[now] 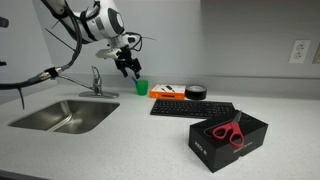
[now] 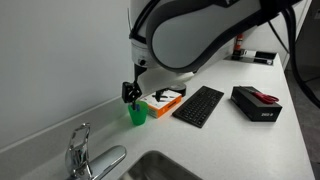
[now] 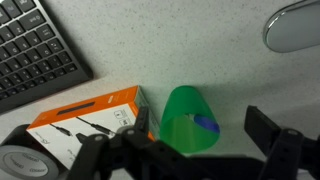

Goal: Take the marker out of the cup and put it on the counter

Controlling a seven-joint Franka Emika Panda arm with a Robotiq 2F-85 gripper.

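Note:
The small green cup (image 1: 141, 87) stands on the light counter (image 1: 120, 140) between the faucet and the orange-and-white item; it also shows in an exterior view (image 2: 137, 115). In the wrist view the cup (image 3: 180, 110) is seen from above, with the dark blue marker (image 3: 206, 125) inside it, its end showing at the rim. My gripper (image 1: 127, 66) (image 2: 131, 94) hangs just above the cup. It is open and empty, and its two fingers (image 3: 199, 122) stand on either side of the cup.
A flat orange-and-white item (image 3: 90, 115) lies right beside the cup. A black keyboard (image 1: 192, 108), a low black disc (image 1: 195, 91) and a black box with red scissors (image 1: 228, 138) are nearby. The steel sink (image 1: 65, 115) and faucet (image 1: 97, 80) are on the cup's other side.

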